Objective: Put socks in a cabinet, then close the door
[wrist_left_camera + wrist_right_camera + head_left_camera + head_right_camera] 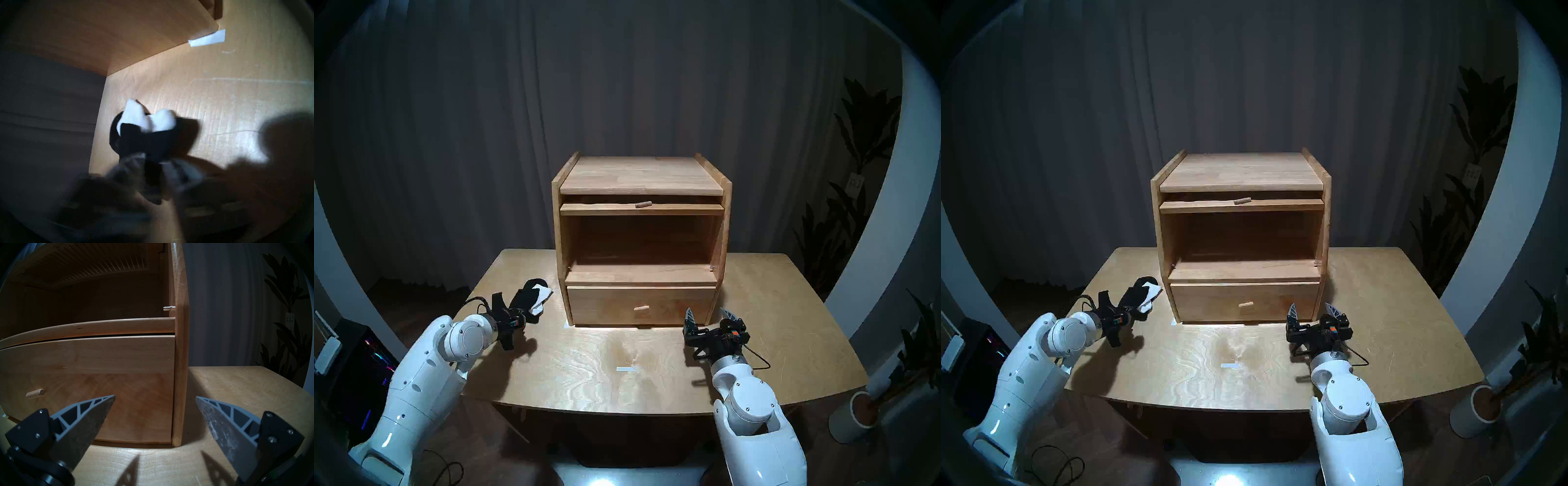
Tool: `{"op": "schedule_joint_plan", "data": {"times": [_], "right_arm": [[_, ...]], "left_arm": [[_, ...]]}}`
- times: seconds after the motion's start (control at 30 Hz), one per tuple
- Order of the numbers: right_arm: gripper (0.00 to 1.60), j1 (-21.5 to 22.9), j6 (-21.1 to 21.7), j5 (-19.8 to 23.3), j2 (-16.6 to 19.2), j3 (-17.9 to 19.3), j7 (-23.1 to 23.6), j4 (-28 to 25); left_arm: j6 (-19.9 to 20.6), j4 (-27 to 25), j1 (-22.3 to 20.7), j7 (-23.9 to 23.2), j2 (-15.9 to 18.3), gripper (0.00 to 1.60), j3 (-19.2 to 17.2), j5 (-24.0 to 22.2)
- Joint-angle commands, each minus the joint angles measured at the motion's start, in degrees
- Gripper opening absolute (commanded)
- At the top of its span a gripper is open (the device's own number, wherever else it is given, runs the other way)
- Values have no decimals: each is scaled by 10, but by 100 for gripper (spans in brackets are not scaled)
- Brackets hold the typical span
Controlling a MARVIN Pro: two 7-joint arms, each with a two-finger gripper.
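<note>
**Q:** so where are the socks [534,298] right now? in yet?

**Me:** nope, not in. They're at the table's [772,305] left side, just beside the cabinet's [558,237] left wall, with my left gripper [522,314] right at the near end of the bundle. The left wrist view is blurry, but the dark fabric sits between my fingers [180,171] there, so I'd say I'm clamped on the socks. Whether they're off the table or resting on it, can't tell.

**Q:** and the other arm?

**Me:** right gripper [155,398] has its fingers spread wide, holding nothing, parked low by the cabinet's front right corner. My guess is it's waiting there for the door [641,209] job.

**Q:** door's out of the way?

**Me:** yeah, it's flipped up flat and tucked under the top board, peg knob [642,204] poking out front. Middle compartment [639,237] is wide open and looks empty. The drawer [639,305] below is shut.

**Q:** anything blocking?

**Me:** mostly the cabinet's left wall. I'm beside it, so I'd have to swing round to the front and lift over the shelf lip. There's also a white tape strip [208,38] on the table at that corner, harmless.
</note>
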Motion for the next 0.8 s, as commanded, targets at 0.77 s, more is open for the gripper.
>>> {"op": "schedule_joint_plan", "data": {"times": [0.77], "right_arm": [[160,5,-3,0,0,1,0,-7]], "left_arm": [[-18,-169,154,252,-191,0,-94,-104]]}}
